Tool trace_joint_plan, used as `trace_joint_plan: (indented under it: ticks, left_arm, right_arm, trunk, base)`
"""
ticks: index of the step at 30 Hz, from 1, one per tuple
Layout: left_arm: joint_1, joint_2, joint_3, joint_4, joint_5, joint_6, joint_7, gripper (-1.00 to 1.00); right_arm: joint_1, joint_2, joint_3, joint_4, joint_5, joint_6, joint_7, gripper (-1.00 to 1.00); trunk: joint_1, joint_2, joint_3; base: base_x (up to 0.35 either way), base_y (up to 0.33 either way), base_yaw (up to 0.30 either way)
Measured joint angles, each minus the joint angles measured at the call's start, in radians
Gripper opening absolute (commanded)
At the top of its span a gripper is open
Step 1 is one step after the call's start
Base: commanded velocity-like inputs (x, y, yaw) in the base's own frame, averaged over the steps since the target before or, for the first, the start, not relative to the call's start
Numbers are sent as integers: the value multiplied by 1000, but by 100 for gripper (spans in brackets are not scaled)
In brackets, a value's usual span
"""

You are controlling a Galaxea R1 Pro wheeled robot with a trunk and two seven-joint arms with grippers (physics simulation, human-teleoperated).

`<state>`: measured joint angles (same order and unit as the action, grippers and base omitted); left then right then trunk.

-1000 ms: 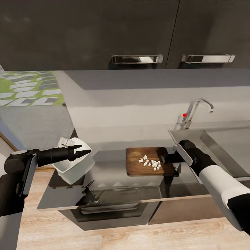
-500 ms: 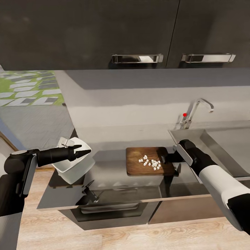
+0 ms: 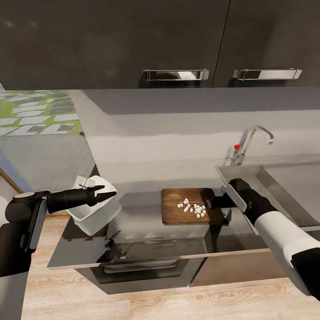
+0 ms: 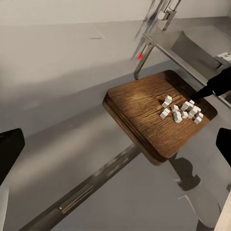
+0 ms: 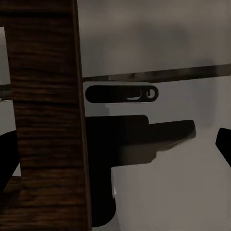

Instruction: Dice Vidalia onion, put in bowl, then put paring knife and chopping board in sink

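Fingers of my left gripper (image 3: 108, 192) are spread open and empty above the bowl (image 3: 94, 213), which is at the left end of the countertop (image 3: 142, 209). Beyond my left fingertips, well apart across bare grey worktop, lies the chopping board (image 3: 190, 206) (image 4: 154, 114), flat, with a cluster of diced onion (image 3: 193, 209) (image 4: 183, 110) on the half of it nearer my other hand. My right gripper (image 3: 216, 204) is at the board's right edge, its fingers (image 3: 212, 203) spread on either side of that edge and against it; whether they actually squeeze the wood I cannot tell. Up close between my right fingers, the board's dark grained edge (image 5: 45, 120) stands tall against the grey surface. Behind my right wrist sits the sink (image 3: 284, 186), its drainboard just beside the board, and the tap (image 3: 249, 144) with its red dot rises at the back edge.
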<state>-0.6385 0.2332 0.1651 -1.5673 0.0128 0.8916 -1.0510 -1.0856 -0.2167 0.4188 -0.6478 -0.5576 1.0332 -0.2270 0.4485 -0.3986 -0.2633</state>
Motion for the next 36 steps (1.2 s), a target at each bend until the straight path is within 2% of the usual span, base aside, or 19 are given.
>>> trace_joint_plan:
  ticks: [4, 5, 6, 7, 36]
  left_arm:
    - [0, 0, 0, 0, 0, 0, 0, 100]
    - [0, 0, 0, 0, 0, 0, 0, 100]
    - [0, 0, 0, 0, 0, 0, 0, 100]
    - [0, 0, 0, 0, 0, 0, 0, 100]
    - [0, 0, 3, 0, 0, 1, 0, 100]
  right_arm:
    - [0, -1, 0, 0, -2, 0, -1, 100]
    - [0, -1, 0, 0, -2, 0, -1, -100]
    - [0, 0, -1, 2, -21, -2, 1, -100]
    - [0, 0, -1, 2, -23, -2, 1, -100]
    - [0, 0, -1, 4, -21, -3, 1, -100]
  trunk:
    - [0, 0, 0]
    - [0, 0, 0]
    - [0, 0, 0]
    - [1, 0, 0]
    - [1, 0, 1]
  base:
    - [0, 0, 0]
    - [0, 0, 0]
    - [0, 0, 0]
    - [0, 0, 0]
    - [0, 0, 0]
